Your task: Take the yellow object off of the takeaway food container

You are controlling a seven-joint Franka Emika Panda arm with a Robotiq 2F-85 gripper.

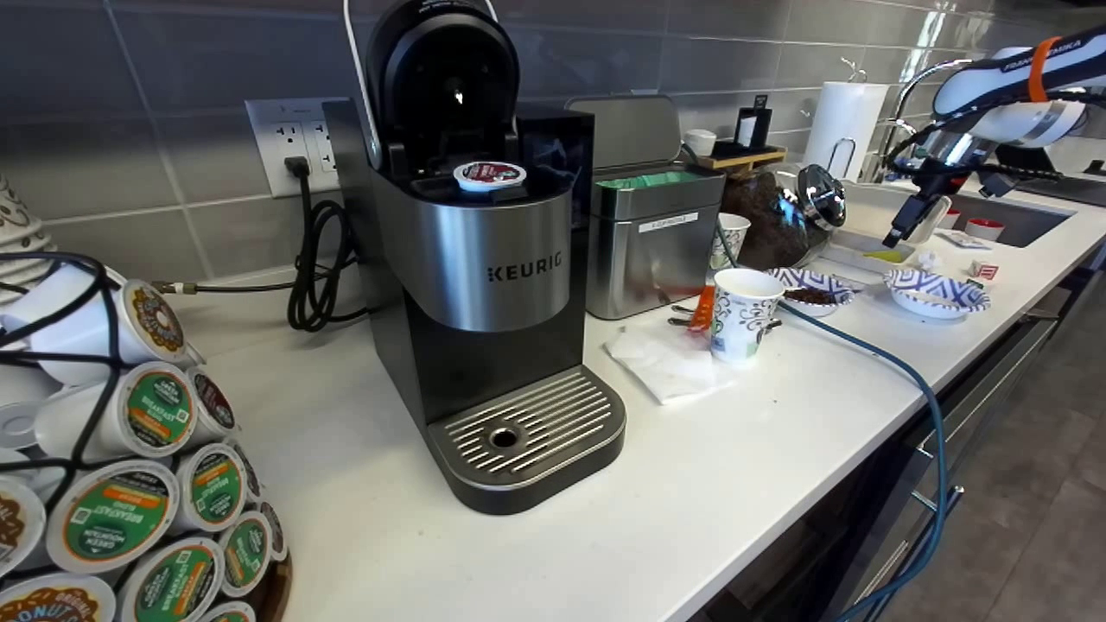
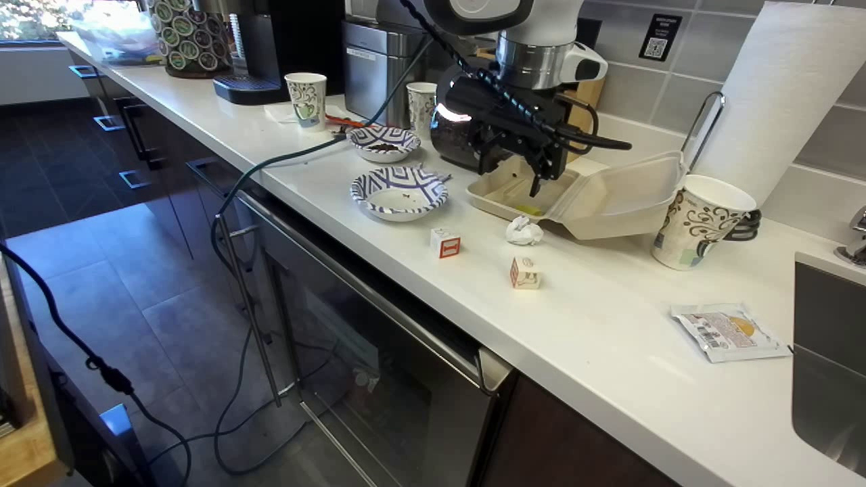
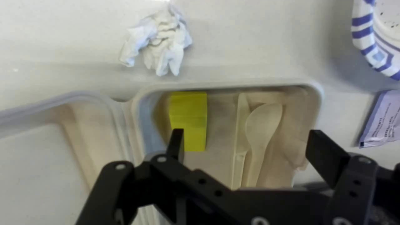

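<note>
A: Surface first. White countertop [image 2: 595,325] along a grey tiled wall [image 1: 216,78], sink [image 2: 829,311] let into it.

B: Logged. A blue cable [image 1: 939,441] crosses the counter and drops over the edge. Tiled floor [image 2: 88,284] below; from where I stand, a bright window [image 2: 40,20] at the far end.

A: Along the counter?

B: Coffee machine [image 1: 497,259], top flipped up, pod [image 1: 490,175] showing beneath. Further along, a blue-patterned bowl [image 2: 399,201], a crumpled white tissue [image 3: 162,40], a letter cube [image 2: 445,242] and, near it, a second cube [image 2: 525,272]. Paper towel roll [image 2: 778,95] upright near the wall.

A: Yellow block [image 3: 189,118]?

B: In the base of the takeaway container [image 3: 220,125], in the corner on the lid [image 2: 626,193] side, nearest the tissue. A pale knife [image 3: 241,134] and a pale spoon [image 3: 264,120] lie in the same base, apart from it. Lid folded back; a patterned paper cup [image 2: 703,223] stands just beside it.

A: State of the gripper [image 3: 248,139]?

B: Jaws spread wide, nothing held. It hangs over the container; in the wrist view one fingertip [image 3: 177,140] hides a corner of the block. Whether it touches the block, I cannot tell.
</note>
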